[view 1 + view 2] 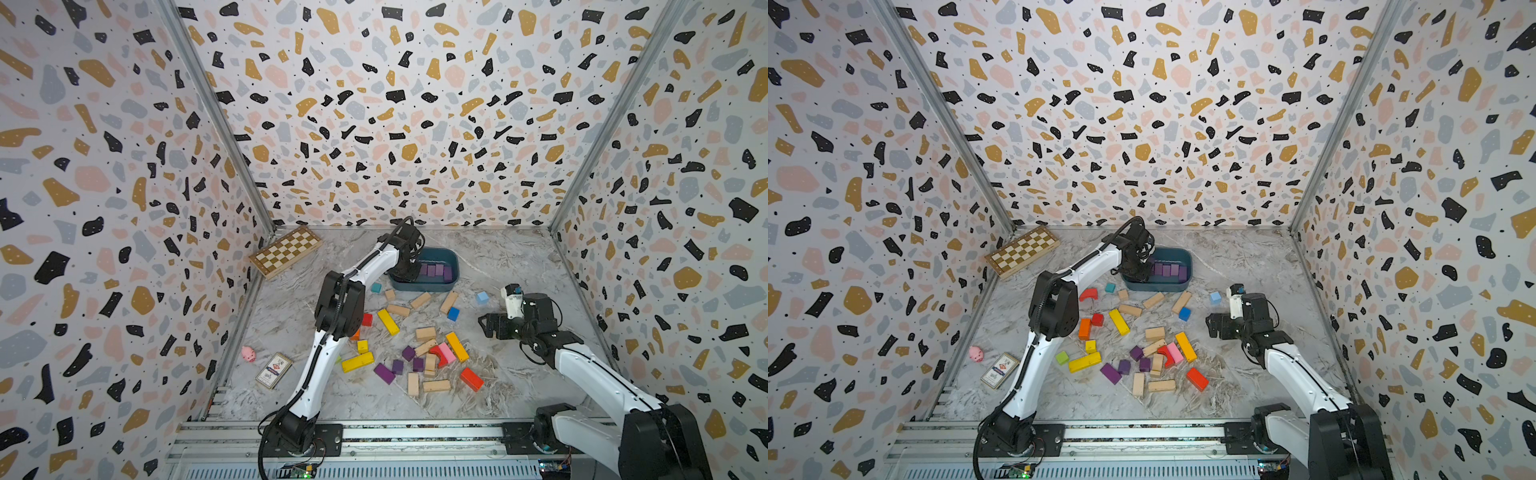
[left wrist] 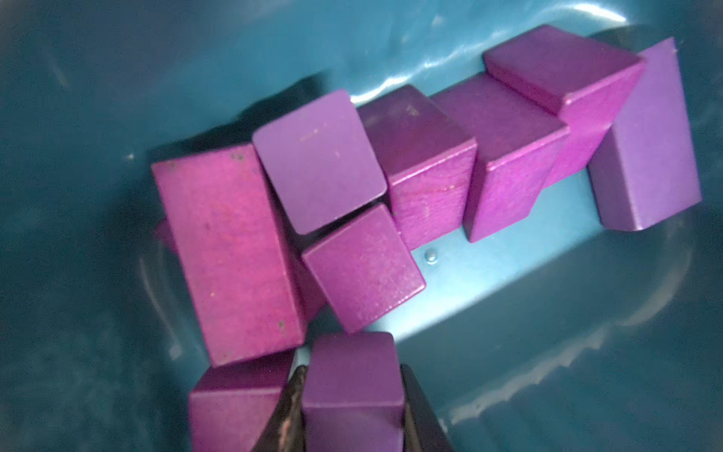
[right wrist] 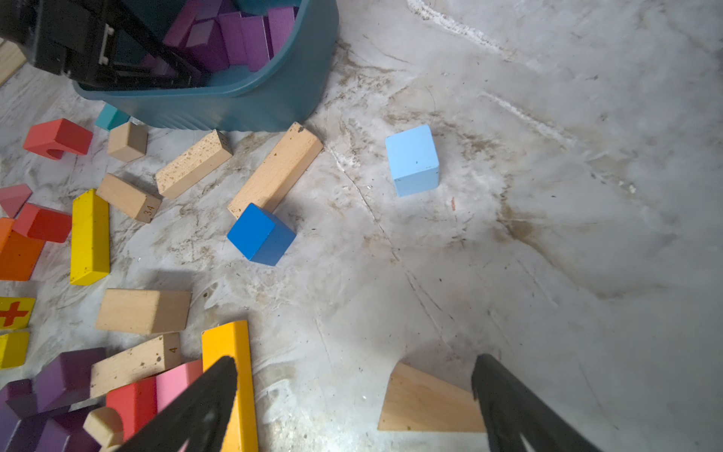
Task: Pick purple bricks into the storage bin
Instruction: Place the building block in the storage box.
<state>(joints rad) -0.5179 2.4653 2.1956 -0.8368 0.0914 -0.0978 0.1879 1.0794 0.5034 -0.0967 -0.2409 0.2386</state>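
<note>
The left claw [image 2: 352, 375] was inside the storage bin [image 1: 428, 286], closed on one purple brick [image 2: 352, 364] close to the purple bricks [image 2: 321, 160] lying on the bin floor. The right claw [image 3: 356, 360] was wide open and empty above the tabletop [image 3: 547, 195]. Four loose purple bricks [image 1: 384, 373] lay among the other blocks on the tabletop.
</note>
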